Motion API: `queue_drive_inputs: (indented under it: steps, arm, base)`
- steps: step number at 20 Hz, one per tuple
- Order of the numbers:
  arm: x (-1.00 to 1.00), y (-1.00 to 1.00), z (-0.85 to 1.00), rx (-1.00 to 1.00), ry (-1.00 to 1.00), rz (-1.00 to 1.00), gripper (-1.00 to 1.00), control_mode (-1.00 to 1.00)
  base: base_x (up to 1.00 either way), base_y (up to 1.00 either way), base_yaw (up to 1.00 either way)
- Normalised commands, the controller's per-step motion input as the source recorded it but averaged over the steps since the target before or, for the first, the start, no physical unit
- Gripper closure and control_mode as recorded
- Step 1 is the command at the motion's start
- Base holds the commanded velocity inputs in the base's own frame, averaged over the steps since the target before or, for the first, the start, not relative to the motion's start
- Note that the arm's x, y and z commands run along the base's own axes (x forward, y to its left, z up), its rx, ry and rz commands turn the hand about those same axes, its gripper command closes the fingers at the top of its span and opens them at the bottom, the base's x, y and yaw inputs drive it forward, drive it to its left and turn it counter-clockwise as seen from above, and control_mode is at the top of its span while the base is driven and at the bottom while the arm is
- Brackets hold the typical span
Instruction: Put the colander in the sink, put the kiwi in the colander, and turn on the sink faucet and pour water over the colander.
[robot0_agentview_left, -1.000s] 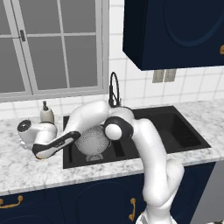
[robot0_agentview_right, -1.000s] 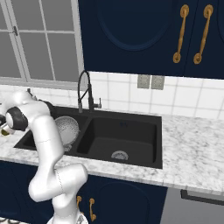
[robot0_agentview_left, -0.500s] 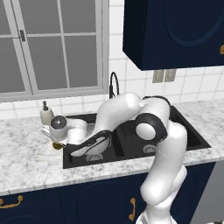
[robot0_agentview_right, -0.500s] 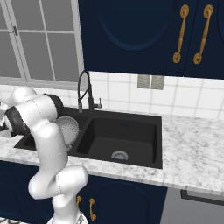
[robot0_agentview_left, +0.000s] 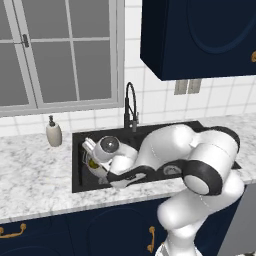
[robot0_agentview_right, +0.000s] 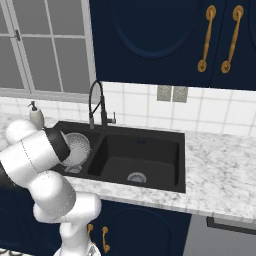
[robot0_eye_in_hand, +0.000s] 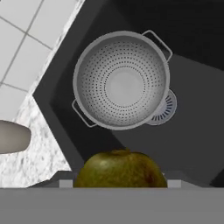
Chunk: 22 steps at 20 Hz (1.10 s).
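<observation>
A: The pincer (robot0_agentview_left: 92, 162) hangs over the left basin of the sink (robot0_agentview_left: 80, 185), clamped on the kiwi (robot0_eye_in_hand: 120, 169). The fruit bulges olive-brown right at the base of the hand view, and the jaws stand part-way apart, as they would around something that size.

B: And the colander (robot0_eye_in_hand: 121, 80)?

A: Just beyond the fruit, straight below the pincer's line of sight — sitting upright on the basin floor, empty, its two small handles out to the sides. It half covers the round drain (robot0_eye_in_hand: 166, 107), which peeks out at one edge.

B: So step one looks done.

A: I'd judge so: colander in the sink, kiwi lifted and carried over it but not yet let go (the bowl holds nothing so far). Farther off, off to one side of the pincer, is the marble counter (robot0_eye_in_hand: 30, 170) with the beige soap dispenser (robot0_agentview_left: 53, 133) on it.

B: The sink faucet (robot0_agentview_left: 130, 107)?

A: Behind the basin, farthest from the pincer — no water running that I can make out. Left to do: drop the kiwi in, then turn the water on over the colander.
</observation>
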Motion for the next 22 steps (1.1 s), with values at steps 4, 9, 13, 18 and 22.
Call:
queue_drive_inputs:
  steps: [4,9,13,18,22]
  arm:
    - [0.07,-0.41,0.0,-0.01,0.04,-0.14,1.0,-1.0]
    - [0.28,-0.18,0.26,-0.05,0.14,-0.1,1.0,-1.0]
    - [0.32,-0.07,0.47,-0.01,0.2,-0.06,1.0,-1.0]
    - [0.38,-0.1,0.07,-0.04,0.11,-0.05,1.0,-1.0]
    - [0.31,-0.01,-0.42,-0.22,0.08,-0.02,1.0,-1.0]
  base:
    - [0.0,0.0,0.0]
    - [0.0,0.0,0.0]
    - [0.0,0.0,0.0]
    - [0.0,0.0,0.0]
    - [0.0,0.0,0.0]
